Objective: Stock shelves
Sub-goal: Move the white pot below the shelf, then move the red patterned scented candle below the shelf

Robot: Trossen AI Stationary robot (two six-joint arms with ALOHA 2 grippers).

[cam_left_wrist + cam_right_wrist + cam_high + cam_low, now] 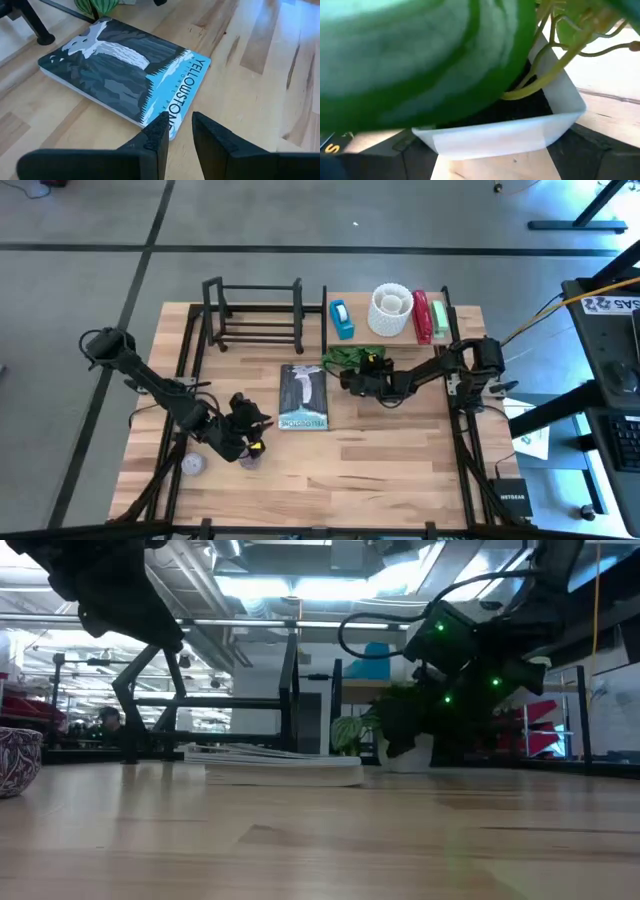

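A Yellowstone book [303, 397] lies flat on the table. My left gripper [179, 131] hovers open by a narrow gap at the book's near left corner [172, 131], with nothing between the fingers. A small green plant in a white square pot [495, 137] stands to the right of the book [352, 360], and my right gripper [356, 380] is shut on it. At the far edge are the shelves: an open black rack [255, 315] and a light-wood shelf board [365, 338] carrying a blue item, a white vase and red and green items. My right gripper pinches the white pot between its two fingers, one on each opposite wall [565, 122], just under the rim. The fingers [587, 147] come from the table's right side. The pot stays upright; whether its base is on the table I cannot tell. My left gripper: I cannot tell whether its one fingertip [157, 131] touches the book's corner.
A patterned bowl [15, 762] and a small round thing [193, 465] sit near my left arm at the front left. Bare wood lies in front of the book and across the table's front right.
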